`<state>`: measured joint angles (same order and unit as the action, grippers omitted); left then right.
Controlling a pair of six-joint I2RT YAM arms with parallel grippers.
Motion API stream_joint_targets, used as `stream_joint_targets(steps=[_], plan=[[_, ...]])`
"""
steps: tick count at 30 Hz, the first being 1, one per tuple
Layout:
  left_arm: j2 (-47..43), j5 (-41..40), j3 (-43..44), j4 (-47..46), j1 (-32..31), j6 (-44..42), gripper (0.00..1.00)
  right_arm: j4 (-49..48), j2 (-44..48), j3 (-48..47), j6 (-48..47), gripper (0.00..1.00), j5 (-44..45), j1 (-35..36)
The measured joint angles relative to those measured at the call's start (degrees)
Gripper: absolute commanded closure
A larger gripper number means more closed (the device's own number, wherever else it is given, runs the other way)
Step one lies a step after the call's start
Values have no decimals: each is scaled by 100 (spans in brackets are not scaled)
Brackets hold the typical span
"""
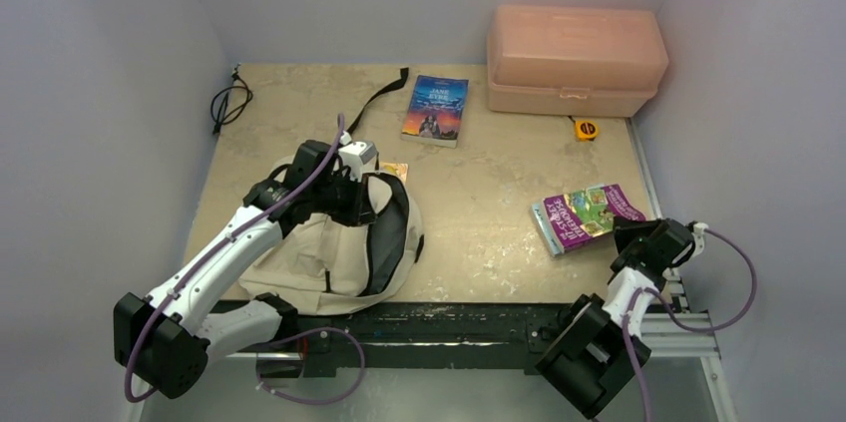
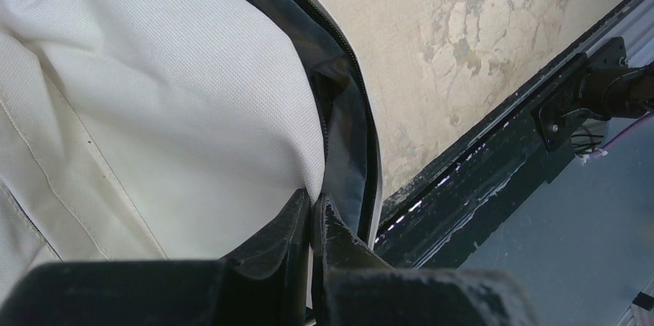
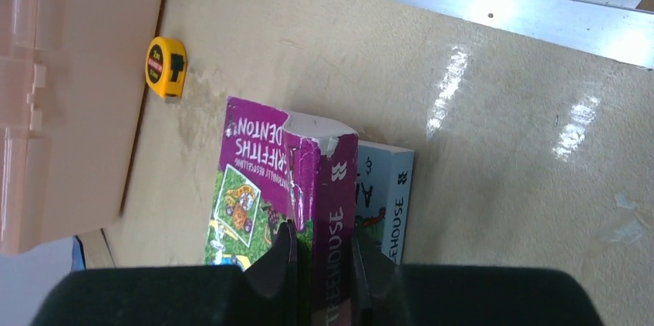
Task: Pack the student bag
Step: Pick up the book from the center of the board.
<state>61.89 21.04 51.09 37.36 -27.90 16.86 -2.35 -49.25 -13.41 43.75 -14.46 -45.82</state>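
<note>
The student bag (image 1: 329, 252), cream fabric with dark lining, lies at the table's near left with its mouth gaping. My left gripper (image 1: 349, 188) is shut on the bag's rim; in the left wrist view the fingertips (image 2: 315, 206) pinch the cream edge (image 2: 154, 110) beside the black zipper. At the near right a purple book (image 1: 589, 214) lies on a light blue book (image 3: 385, 195). My right gripper (image 1: 629, 237) is closed on the purple book's (image 3: 258, 164) spine end, one finger on each side (image 3: 322, 245). A third book with a blue and orange cover (image 1: 436, 108) lies at the back centre.
A salmon-pink plastic box (image 1: 574, 58) stands at the back right, with a yellow tape measure (image 1: 586, 128) in front of it. A black bag strap (image 1: 379, 98) trails toward the back. A black cable (image 1: 229, 103) lies at the back left. A small orange item (image 1: 395, 171) lies by the bag.
</note>
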Motion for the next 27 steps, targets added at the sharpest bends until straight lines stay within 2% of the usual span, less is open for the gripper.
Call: stream_joint_targets(steps=[6,12,16,19,22,27], plan=[[-44,-2,0,2,0,-9,100,555,251,-376,-297,100,-37,2],[-105,-55,0,7,0,-17,100,1025,267,-1121,-452,100,-455,197],[-175,-199,0,26,0,-17,100,1377,96,-1976,-743,100,-358,1311],[-223,-369,0,70,-4,-44,100,1436,28,-2509,-898,100,-374,2538],[-284,-549,0,122,-4,-74,100,1650,-76,-2815,-1034,100,-634,3193],[-481,-931,0,173,-4,-140,100,2520,-1224,-3635,-1690,100,-1067,4037]])
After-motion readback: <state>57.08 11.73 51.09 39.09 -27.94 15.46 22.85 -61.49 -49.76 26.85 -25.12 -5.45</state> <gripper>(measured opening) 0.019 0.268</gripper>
